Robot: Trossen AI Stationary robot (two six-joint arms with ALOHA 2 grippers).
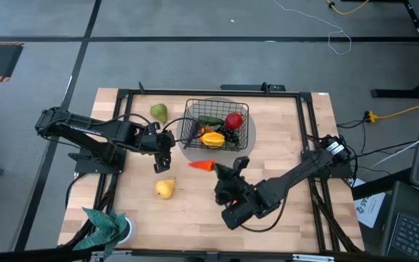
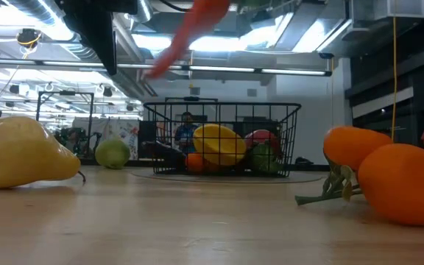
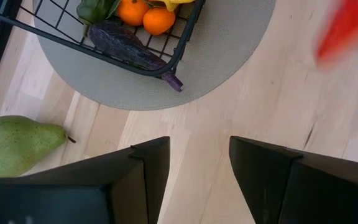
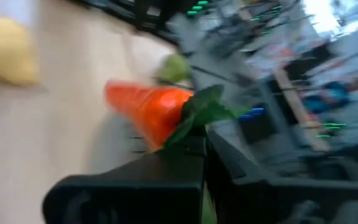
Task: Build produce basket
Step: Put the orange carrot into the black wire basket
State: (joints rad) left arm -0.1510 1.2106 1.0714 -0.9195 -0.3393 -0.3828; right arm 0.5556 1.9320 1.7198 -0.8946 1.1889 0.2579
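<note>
The right gripper (image 4: pixel 199 144) is clamped on the carrot's (image 1: pixel 201 165) leafy top, lifted near the table's middle. Light and stiff, it may swing; the left gripper (image 3: pixel 199 163) waits, fingers apart.

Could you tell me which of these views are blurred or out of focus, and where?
Right wrist view: the whole frame is smeared by motion, though the carrot in the right gripper stays readable. Low view: the carrot is a soft streak at the top, but the nearby oranges look reasonably sharp. Left wrist view: the carrot is a blurred red patch; the basket is sharp. High view: evenly sharp.
</note>
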